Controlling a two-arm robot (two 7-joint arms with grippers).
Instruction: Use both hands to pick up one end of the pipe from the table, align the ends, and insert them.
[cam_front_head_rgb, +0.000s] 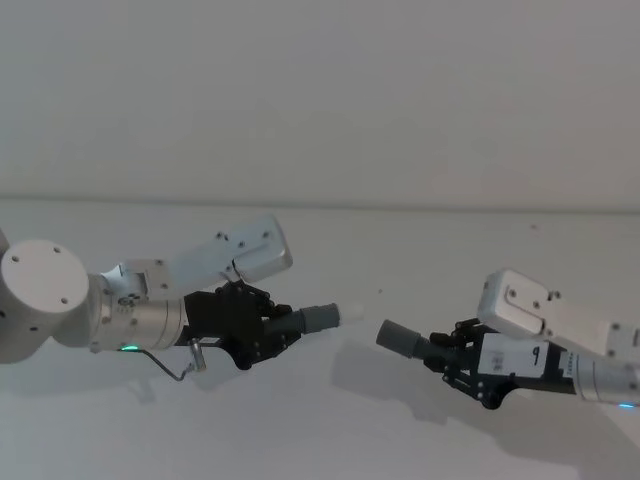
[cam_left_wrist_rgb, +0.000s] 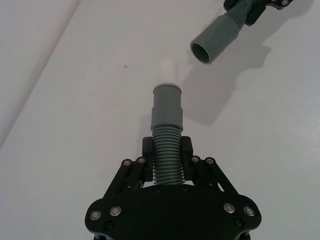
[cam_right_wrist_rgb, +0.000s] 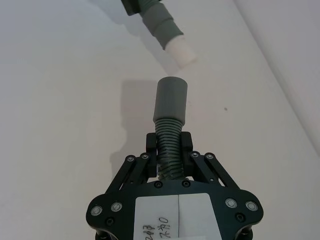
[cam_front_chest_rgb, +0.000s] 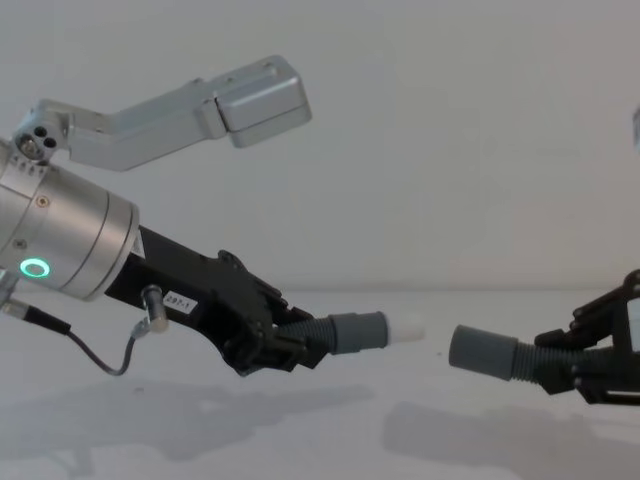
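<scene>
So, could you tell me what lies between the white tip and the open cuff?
Nothing; the chest view shows only bare table between tip and cuff.

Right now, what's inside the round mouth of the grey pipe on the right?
Nothing that shows: the plain cuff in the right gripper looks hollow and dark at its rim. The white tip is apart, outside it. Deeper inside is hidden in shadow.

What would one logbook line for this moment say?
left end effector: shut on white-tipped hose | right end effector: shut on open-mouthed hose | state: cuffs facing, apart, slightly offset, not yet inserted
</scene>
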